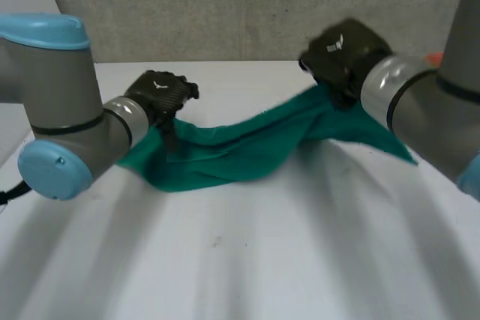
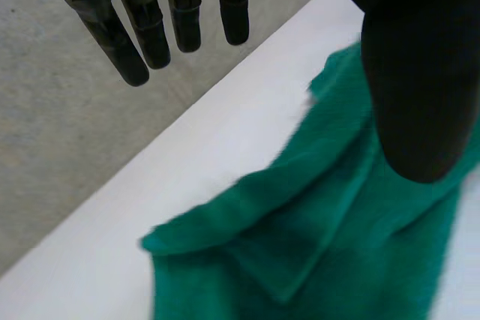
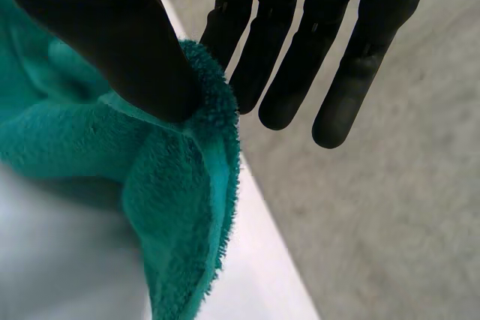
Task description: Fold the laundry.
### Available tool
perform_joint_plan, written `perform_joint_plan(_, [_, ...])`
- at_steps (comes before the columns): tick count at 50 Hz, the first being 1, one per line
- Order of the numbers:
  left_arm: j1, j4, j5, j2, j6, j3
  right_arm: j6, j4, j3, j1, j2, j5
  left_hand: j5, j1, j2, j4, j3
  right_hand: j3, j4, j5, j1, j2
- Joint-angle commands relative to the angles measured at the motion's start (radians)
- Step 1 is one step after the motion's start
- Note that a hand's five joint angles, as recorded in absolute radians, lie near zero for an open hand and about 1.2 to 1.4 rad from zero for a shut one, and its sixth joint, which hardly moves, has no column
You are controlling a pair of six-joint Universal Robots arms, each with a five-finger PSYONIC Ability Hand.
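Note:
A green towel (image 1: 240,148) lies stretched across the white table (image 1: 262,260), its right end lifted off the surface. My right hand (image 1: 345,54) holds that raised end. In the right wrist view the thumb (image 3: 127,35) pinches the towel's edge (image 3: 210,110) against a finger, and the other fingers (image 3: 337,88) stay straight. My left hand (image 1: 161,95) hovers over the towel's left end, which rests bunched on the table. Its fingers (image 2: 142,28) are straight and spread from the thumb (image 2: 412,73), with the towel (image 2: 322,245) below them and nothing gripped.
The table's far edge (image 1: 240,63) runs just behind both hands, with a grey wall (image 1: 225,5) beyond it. A small orange thing (image 1: 435,58) peeks out behind my right arm. Bare tabletop spreads in front of the towel.

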Motion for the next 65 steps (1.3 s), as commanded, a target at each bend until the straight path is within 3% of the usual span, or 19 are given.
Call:
perform_joint_plan(1, [-0.083,0.093,-0.060,0.006,-0.188,-0.028,0.045,0.056,-0.051,0.078,-0.061,-0.019,-0.015,-0.035,-0.031,-0.026,-0.030,0.207,0.199,0.233,0.274,0.215])
perform_joint_plan(7, [-0.126,0.130,-0.069,-0.065,-0.213,0.028,0.106,0.068,-0.008,0.124,-0.120,-0.046,0.020,0.000,0.004,0.009,0.006,0.207,0.199,0.233,0.274,0.215])
perform_joint_plan(10, [-0.166,0.098,-0.060,-0.112,-0.242,0.062,0.152,0.057,0.012,0.126,-0.144,-0.052,0.169,0.150,0.153,0.159,0.155,0.207,0.199,0.233,0.274,0.215])
perform_joint_plan(11, [-0.175,0.086,-0.059,-0.121,-0.251,0.068,0.163,0.054,0.017,0.126,-0.149,-0.052,0.263,0.243,0.247,0.252,0.248,0.207,0.199,0.233,0.274,0.215])
perform_joint_plan(12, [-0.190,0.071,-0.063,-0.143,-0.262,0.081,0.181,0.047,0.026,0.124,-0.151,-0.050,0.615,0.596,0.599,0.605,0.601,0.207,0.199,0.233,0.274,0.215])
perform_joint_plan(14, [-0.190,0.063,-0.071,-0.158,-0.271,0.090,0.197,0.036,0.038,0.116,-0.147,-0.053,1.089,1.070,1.073,1.079,1.075,0.207,0.199,0.233,0.274,0.215])
perform_joint_plan(15, [-0.186,0.063,-0.082,-0.163,-0.274,0.095,0.200,0.031,0.046,0.107,-0.143,-0.053,1.132,1.112,1.116,1.122,1.118,0.207,0.199,0.233,0.274,0.215])
perform_joint_plan(19, [-0.115,0.064,-0.174,-0.134,-0.242,0.114,0.174,-0.001,0.109,0.028,-0.088,-0.059,1.132,1.113,1.116,1.122,1.118,0.207,0.199,0.233,0.274,0.215])
perform_joint_plan(21, [-0.071,0.066,-0.178,-0.091,-0.198,0.118,0.126,-0.027,0.135,-0.017,-0.033,-0.067,1.132,1.113,1.116,1.122,1.118,0.207,0.199,0.233,0.274,0.215])
perform_joint_plan(27, [-0.003,0.037,0.017,-0.016,-0.072,0.139,0.037,-0.099,0.139,-0.081,0.101,-0.037,1.132,1.113,1.116,1.122,1.118,0.207,0.199,0.233,0.274,0.215])
perform_joint_plan(32, [-0.022,-0.171,0.078,-0.002,0.002,0.147,0.031,-0.190,0.141,-0.089,0.173,0.016,1.132,1.113,1.116,1.122,1.118,0.207,0.199,0.233,0.274,0.215])
perform_joint_plan(38, [-0.042,-0.383,0.032,-0.086,0.082,0.189,-0.013,-0.256,0.130,-0.075,0.282,0.042,1.132,1.113,1.116,1.122,1.118,0.207,0.199,0.233,0.274,0.215])
perform_joint_plan(45, [-0.060,-0.448,-0.105,-0.282,0.079,0.352,-0.072,-0.276,0.112,-0.055,0.374,0.083,1.132,1.113,1.116,1.122,1.118,0.207,0.199,0.233,0.274,0.215])
perform_joint_plan(49, [-0.077,-0.437,-0.143,-0.373,0.059,0.469,-0.083,-0.286,0.115,-0.042,0.406,0.112,1.024,1.005,1.008,1.014,1.010,0.207,0.199,0.233,0.274,0.215])
perform_joint_plan(51, [-0.086,-0.397,-0.140,-0.404,0.049,0.521,-0.083,-0.293,0.119,-0.034,0.414,0.125,0.828,0.809,0.812,0.818,0.814,0.207,0.199,0.233,0.274,0.215])
perform_joint_plan(54, [-0.091,-0.304,-0.137,-0.410,0.051,0.530,-0.078,-0.302,0.132,-0.023,0.417,0.138,0.354,0.334,0.338,0.343,0.339,0.207,0.199,0.233,0.274,0.215])
perform_joint_plan(58, [-0.086,-0.155,-0.151,-0.382,0.059,0.474,-0.079,-0.322,0.147,-0.016,0.412,0.151,0.074,0.055,0.058,0.064,0.060,0.207,0.199,0.233,0.274,0.215])
perform_joint_plan(65, [-0.040,-0.009,-0.192,-0.174,0.068,0.209,-0.084,-0.342,0.169,-0.025,0.388,0.171,0.058,0.038,0.042,0.047,0.044,0.207,0.199,0.233,0.274,0.215])
